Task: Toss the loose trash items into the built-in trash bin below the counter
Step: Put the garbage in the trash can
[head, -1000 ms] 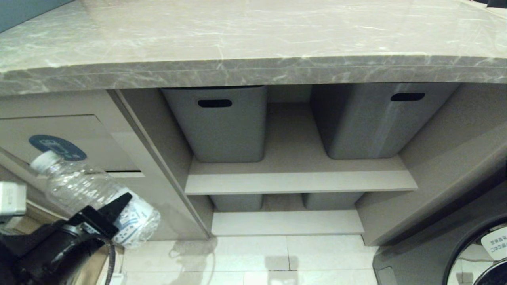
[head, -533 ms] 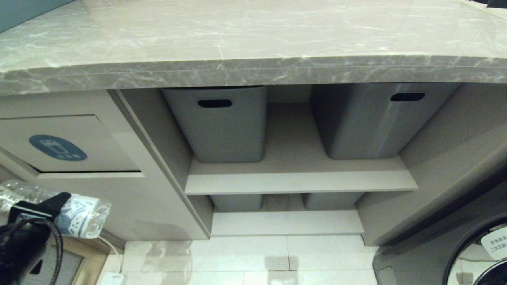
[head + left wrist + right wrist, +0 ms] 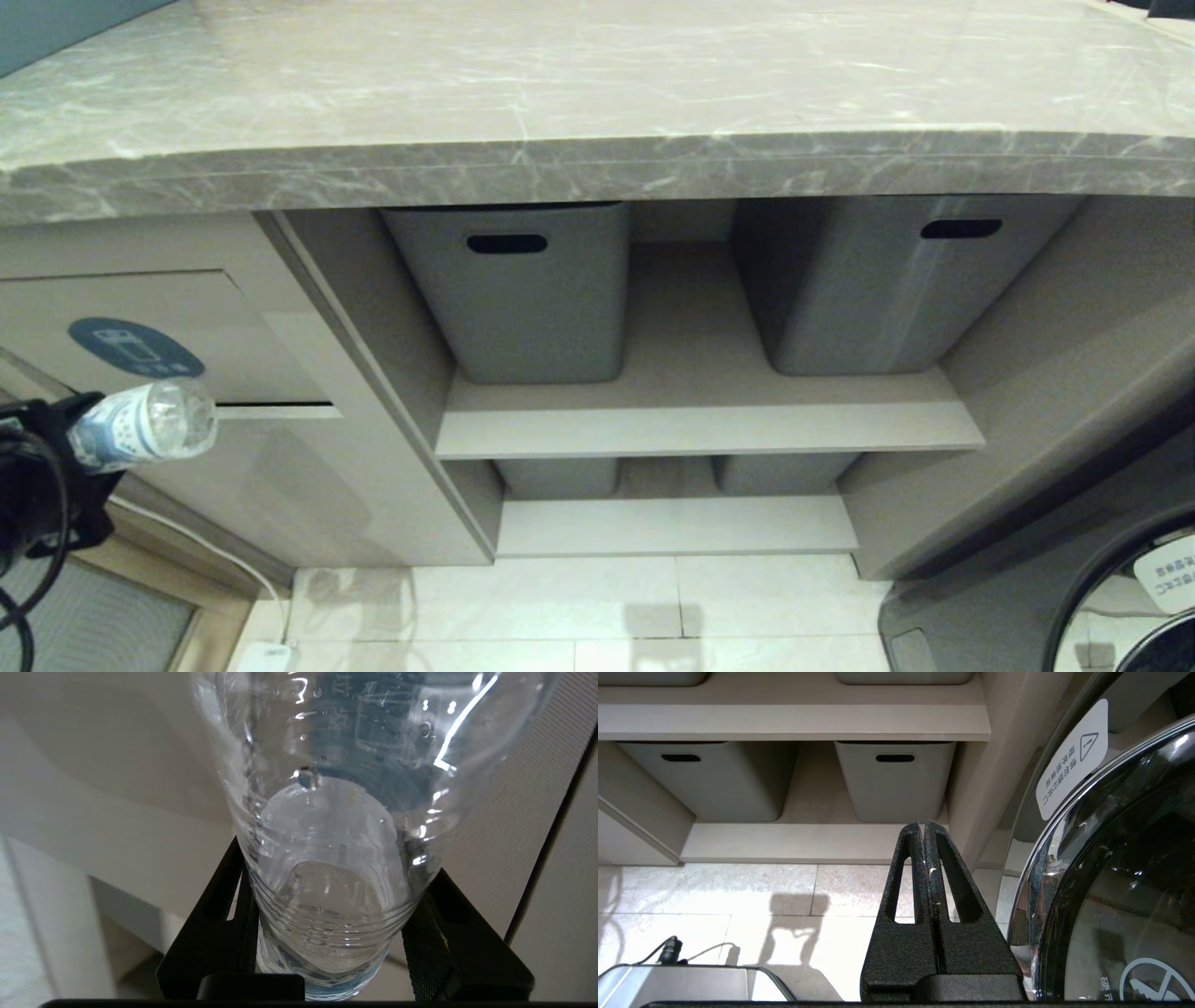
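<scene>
Left gripper (image 3: pixel 79 425): sitting way over at 9 o'clock in the head view, black fingers (image 3: pixel 219 914) clamped on either side of the water bottle (image 3: pixel 140 429), around the labelled lower body.

Water bottle: clear plastic, white-blue label, held roughly level with its bare end poking toward 3 o'clock. In the left wrist view it fills most of the picture (image 3: pixel 336 826), a few droplets inside, pinched between the two black pads.

Bin flap (image 3: pixel 215 341): beige squarish panel at about 9 o'clock, under the counter, with the blue oval sticker (image 3: pixel 135 347) on it. The bottle hangs right in front of the flap's lower edge, just below the sticker. Can't tell if it's touching the panel or not.

Counter (image 3: pixel 597 93): thick grey-brown marble slab with white veining, running across the whole 12 o'clock side.

Grey tubs: two with slot handles on the upper shelf, one at centre (image 3: pixel 513 289) and one toward 2 o'clock (image 3: pixel 887 280), two more on the shelf below.

Right gripper (image 3: pixel 925 828): parked, fingers pressed flat together, nothing in them, pointing at the lower shelf and pale floor tiles (image 3: pixel 738 891).

Paper wad: not visible in any view, honestly.

Round glass door (image 3: pixel 1120 882): dark, chrome rim, right beside the right gripper, white warning sticker (image 3: pixel 1071 758) next to it.
</scene>
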Controlling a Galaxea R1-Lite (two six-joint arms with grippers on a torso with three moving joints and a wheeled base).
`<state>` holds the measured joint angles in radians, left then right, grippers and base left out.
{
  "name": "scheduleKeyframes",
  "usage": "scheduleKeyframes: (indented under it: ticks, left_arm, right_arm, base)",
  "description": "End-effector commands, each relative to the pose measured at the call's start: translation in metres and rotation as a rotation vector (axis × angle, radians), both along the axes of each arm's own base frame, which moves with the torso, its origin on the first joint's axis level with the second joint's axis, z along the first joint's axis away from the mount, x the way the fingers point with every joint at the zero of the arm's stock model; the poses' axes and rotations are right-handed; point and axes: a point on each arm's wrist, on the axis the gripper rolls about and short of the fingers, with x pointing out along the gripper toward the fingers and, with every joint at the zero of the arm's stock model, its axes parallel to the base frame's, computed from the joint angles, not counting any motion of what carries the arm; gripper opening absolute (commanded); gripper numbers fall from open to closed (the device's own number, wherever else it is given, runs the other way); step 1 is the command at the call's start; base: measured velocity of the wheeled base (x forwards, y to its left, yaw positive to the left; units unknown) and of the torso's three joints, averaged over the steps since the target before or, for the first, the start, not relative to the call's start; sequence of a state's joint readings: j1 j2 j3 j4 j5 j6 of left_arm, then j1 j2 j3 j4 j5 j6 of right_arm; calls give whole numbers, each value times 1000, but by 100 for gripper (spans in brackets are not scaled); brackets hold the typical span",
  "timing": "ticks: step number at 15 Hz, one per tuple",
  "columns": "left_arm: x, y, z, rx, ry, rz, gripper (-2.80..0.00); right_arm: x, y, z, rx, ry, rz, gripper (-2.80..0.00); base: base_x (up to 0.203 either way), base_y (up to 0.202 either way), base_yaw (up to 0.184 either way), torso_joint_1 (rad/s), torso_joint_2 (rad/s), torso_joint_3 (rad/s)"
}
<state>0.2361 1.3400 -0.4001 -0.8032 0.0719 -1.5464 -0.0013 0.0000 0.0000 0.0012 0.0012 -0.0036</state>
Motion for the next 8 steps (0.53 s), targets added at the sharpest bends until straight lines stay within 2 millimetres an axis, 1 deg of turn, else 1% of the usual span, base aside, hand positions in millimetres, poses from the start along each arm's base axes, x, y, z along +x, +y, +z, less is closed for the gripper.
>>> scheduleKeyframes:
  ticks: [1,5,8]
  left_arm:
    - [17,5,-6,-34,18,-6,-280]
    - [54,11,-21,-31,0,-32,-280]
    - [78,14,-42,13,1,-58,-280]
  right_arm:
    - [0,0,0,-1,0,0,-280]
    - [0,0,0,-2,-1,0,-280]
    - [0,0,0,-3,0,0,-280]
  base:
    - [0,0,0,0,0,0]
    - [0,0,0,0,0,0]
    - [0,0,0,0,0,0]
